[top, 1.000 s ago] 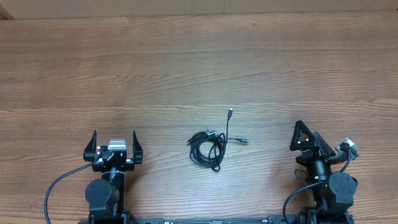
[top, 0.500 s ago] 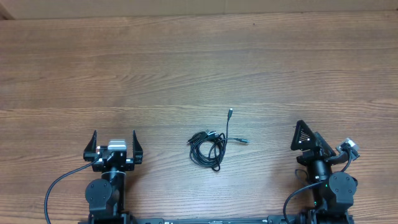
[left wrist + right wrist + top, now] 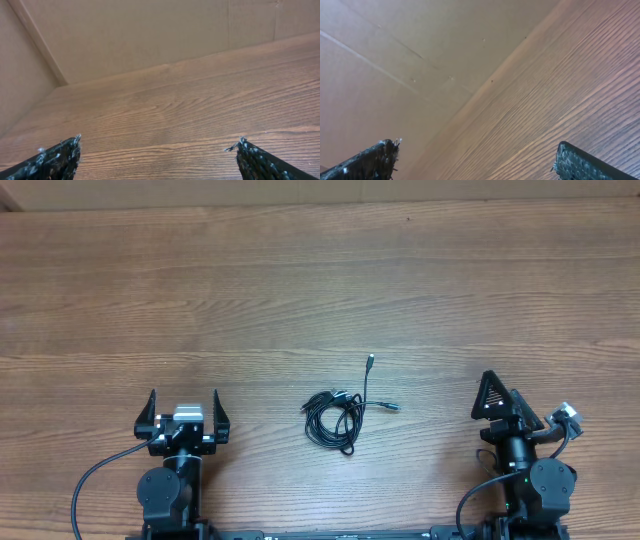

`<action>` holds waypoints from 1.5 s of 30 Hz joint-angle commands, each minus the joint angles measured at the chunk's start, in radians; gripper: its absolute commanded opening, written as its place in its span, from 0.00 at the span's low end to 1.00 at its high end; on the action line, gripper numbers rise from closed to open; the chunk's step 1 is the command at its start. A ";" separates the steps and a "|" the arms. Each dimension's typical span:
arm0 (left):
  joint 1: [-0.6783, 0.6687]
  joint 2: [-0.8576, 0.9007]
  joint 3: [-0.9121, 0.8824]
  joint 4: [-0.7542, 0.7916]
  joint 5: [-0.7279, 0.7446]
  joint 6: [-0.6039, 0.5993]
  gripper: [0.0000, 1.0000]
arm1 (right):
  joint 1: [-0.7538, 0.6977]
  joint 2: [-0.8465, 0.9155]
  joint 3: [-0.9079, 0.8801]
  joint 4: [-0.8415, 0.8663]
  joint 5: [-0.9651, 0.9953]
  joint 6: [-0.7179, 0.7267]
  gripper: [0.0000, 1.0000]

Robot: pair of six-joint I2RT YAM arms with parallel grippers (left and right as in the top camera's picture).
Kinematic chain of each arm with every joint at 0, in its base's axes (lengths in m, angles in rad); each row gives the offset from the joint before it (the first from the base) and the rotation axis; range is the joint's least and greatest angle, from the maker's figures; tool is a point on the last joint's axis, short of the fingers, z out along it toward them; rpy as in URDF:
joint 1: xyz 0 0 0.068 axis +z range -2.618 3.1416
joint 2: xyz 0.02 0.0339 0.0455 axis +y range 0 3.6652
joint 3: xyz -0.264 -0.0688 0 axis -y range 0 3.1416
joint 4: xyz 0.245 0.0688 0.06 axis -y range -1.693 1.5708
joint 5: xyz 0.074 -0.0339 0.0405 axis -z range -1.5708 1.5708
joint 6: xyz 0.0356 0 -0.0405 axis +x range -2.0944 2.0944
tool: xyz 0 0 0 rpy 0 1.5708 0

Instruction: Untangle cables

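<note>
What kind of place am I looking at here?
Probably a robot test bench: a left arm and right arm sit at a wooden table, a cardboard wall behind it, black cables tangled between them.

A wood-grain table [image 3: 300,280] bears coiled black cables [image 3: 336,402].

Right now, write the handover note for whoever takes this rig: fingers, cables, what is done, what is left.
Left gripper: fingers open, empty, left of the cables.
Right gripper: fingers open, empty, rolled sideways, right of the cables.
Cables: one small tangled coil on the table between the arms, two plug ends sticking out, untouched.
Done: nothing.
Left: grasp the coil and pull the cords apart.
</note>
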 commanded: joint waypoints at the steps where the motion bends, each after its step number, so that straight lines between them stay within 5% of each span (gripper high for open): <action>1: -0.003 -0.008 -0.004 0.002 -0.008 0.015 1.00 | 0.000 -0.002 0.009 0.064 -0.083 -0.077 1.00; 6: -0.003 -0.008 -0.004 0.002 -0.008 0.015 1.00 | 0.000 -0.001 0.097 0.240 -0.148 -0.245 1.00; 11: -0.003 -0.008 -0.004 0.002 -0.008 0.015 1.00 | 0.000 0.106 0.397 0.155 -0.054 -0.414 1.00; 14: -0.003 -0.008 -0.004 0.002 -0.008 0.015 1.00 | 0.000 0.318 0.710 -0.034 -0.054 -0.523 1.00; 21: -0.003 -0.008 -0.004 0.002 -0.008 0.015 1.00 | 0.001 0.832 1.332 -0.489 -0.063 -0.454 1.00; 28: -0.003 -0.008 -0.004 0.003 -0.008 0.015 1.00 | 0.001 1.357 1.817 -0.748 -0.288 -0.454 1.00; 33: -0.003 -0.008 -0.004 0.003 -0.008 0.015 1.00 | 0.002 1.559 1.931 -0.819 -0.462 -0.454 1.00; 45: -0.003 -0.008 -0.004 0.006 -0.005 0.015 1.00 | 0.002 1.569 1.931 -0.819 -0.467 -0.472 1.00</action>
